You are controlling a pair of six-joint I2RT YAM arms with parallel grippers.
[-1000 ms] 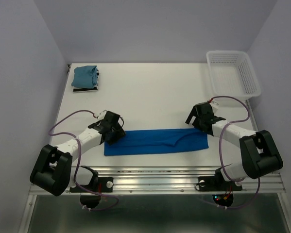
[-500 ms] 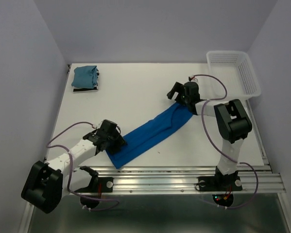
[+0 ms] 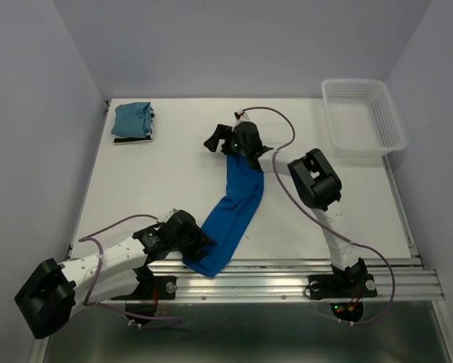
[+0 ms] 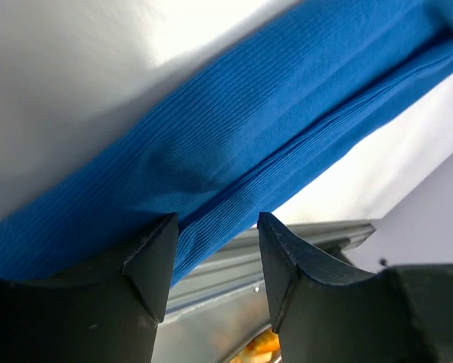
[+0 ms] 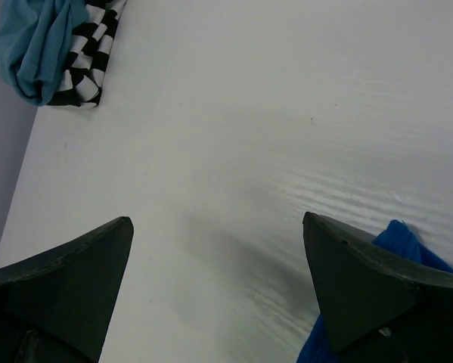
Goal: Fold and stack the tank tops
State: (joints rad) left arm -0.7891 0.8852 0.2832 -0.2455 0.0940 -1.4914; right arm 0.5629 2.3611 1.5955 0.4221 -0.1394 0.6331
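Royal blue tank top [image 3: 237, 200]: stretched lengthwise between left gripper [image 4: 216, 219] (half-open, hold unclear) and right gripper [image 5: 217, 219] (wide open, nothing clamped).

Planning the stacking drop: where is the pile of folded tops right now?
In the top view, the teal top lies on the striped top at the table's far-left corner, across from the white basket at far right.

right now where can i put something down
Bare: table between the folded stack and the royal blue top, and the right edge between the basket and the right arm. Crowded: the diagonal where the top runs from left gripper to right gripper.
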